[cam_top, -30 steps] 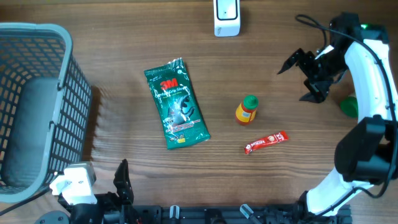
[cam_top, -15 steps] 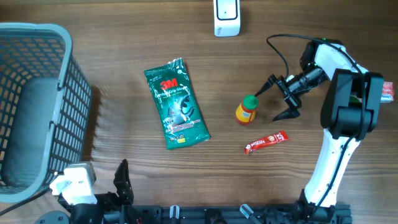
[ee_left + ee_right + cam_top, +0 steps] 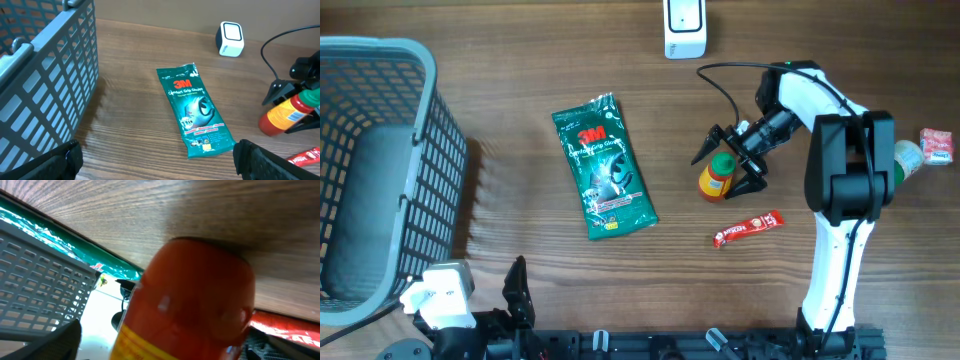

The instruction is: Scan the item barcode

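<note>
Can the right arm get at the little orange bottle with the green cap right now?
Probably yes: the right gripper stands open on either side of the orange bottle, with nothing blocking it.

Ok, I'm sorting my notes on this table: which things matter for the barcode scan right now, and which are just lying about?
In play: orange bottle, right gripper open around it, white device, likely the scanner.
Lying about: green 3M packet, red sachet, grey basket.
</note>
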You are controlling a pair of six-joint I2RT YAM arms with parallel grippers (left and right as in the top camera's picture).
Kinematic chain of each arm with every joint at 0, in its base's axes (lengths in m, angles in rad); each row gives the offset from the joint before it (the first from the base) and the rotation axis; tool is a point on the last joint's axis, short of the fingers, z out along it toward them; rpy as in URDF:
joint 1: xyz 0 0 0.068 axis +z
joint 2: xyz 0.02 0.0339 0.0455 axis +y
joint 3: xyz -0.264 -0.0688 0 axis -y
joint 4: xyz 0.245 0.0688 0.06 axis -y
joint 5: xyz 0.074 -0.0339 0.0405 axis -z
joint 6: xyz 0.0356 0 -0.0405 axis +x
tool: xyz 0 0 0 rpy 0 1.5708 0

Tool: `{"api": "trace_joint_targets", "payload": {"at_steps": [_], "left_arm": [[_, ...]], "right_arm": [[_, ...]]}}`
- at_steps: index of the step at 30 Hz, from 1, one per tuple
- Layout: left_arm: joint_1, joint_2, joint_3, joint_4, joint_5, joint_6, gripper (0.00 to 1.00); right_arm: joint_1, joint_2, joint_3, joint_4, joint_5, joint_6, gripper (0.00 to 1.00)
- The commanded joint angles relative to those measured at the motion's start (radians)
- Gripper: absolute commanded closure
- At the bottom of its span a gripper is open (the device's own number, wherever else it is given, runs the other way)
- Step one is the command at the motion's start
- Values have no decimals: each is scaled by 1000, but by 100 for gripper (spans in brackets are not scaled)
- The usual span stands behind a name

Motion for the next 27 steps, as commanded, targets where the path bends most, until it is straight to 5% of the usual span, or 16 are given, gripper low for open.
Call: {"api": "trace_joint_targets", "payload": {"at_steps": [1,3,11,18,27], "left_arm": [[5,-6,1,3,11,-13,0],[5,-6,1,3,12,-13,0],[5,-6,1,3,12,-13,0],[5,-6,1,3,11,-13,0],[5,-6,1,3,12,-13,0]], "right_arm": [[21,11,1,13,-14,-19,12],[32,11,-5,8,-8,-21,22],[43,11,-98,-30,-68,-60,22],[43,11,-98,-61,-64,-101,52],[43,-2,-97,-100,-1,-116,74]]}}
